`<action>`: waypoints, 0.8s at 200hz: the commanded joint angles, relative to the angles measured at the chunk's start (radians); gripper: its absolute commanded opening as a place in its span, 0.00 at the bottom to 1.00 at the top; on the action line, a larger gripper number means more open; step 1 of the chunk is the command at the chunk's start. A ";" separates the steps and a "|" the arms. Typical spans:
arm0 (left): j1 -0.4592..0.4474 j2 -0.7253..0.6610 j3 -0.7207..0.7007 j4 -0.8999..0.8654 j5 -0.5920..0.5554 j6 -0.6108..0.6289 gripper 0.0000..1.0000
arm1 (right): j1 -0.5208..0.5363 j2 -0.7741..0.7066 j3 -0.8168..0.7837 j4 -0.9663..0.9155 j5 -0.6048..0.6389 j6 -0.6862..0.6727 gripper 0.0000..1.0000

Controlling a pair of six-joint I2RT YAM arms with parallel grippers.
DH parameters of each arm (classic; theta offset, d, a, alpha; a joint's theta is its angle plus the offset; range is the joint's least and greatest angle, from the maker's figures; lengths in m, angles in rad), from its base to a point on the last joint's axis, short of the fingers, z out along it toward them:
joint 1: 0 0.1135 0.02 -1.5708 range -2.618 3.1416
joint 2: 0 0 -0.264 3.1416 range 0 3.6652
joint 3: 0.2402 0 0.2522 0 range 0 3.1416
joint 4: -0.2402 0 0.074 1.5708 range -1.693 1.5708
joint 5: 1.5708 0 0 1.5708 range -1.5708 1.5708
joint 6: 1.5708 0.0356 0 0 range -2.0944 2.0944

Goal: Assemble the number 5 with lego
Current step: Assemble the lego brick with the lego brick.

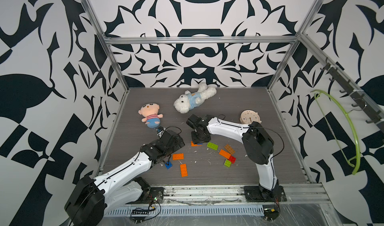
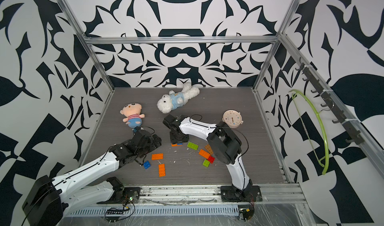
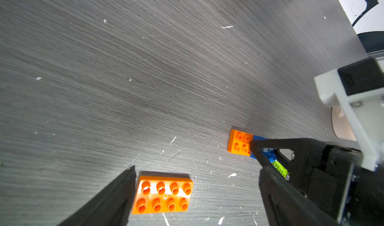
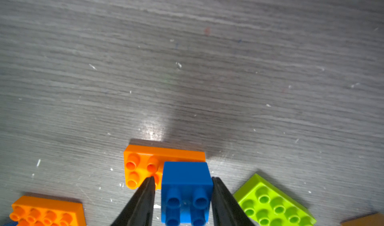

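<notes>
Grey wood-grain tabletop [image 1: 259, 168], lego bricks [image 1: 183, 170] strewn across the lower middle in both top views. Left gripper [image 3: 193, 156] gapes wide, with an orange brick [image 3: 163, 194] flat beside one finger. At the lower centre of the right wrist view, the right gripper [image 4: 182, 178] straddles a blue brick [image 4: 186, 177] stacked on an orange base brick [image 4: 141, 164]. Clamped or loose? Can't tell. A green brick [image 4: 274, 204] sits just right.

no readable text, clock [image 2: 232, 119] dial illegible

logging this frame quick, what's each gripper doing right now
left gripper: open, holding nothing
right gripper: jaws straddle the blue brick; grip cannot be told
</notes>
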 commanded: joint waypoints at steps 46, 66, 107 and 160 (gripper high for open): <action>0.004 0.018 0.006 0.004 0.013 0.015 0.99 | 0.001 -0.058 0.001 -0.018 0.018 0.008 0.37; 0.005 0.021 0.007 0.004 0.015 0.015 0.99 | 0.000 -0.057 0.009 -0.031 0.029 0.004 0.36; 0.004 0.027 0.010 0.006 0.010 0.013 0.99 | 0.000 -0.040 0.025 -0.051 0.036 -0.002 0.35; 0.004 0.024 0.006 -0.001 0.006 0.009 0.99 | 0.001 0.006 0.046 -0.076 0.043 0.000 0.34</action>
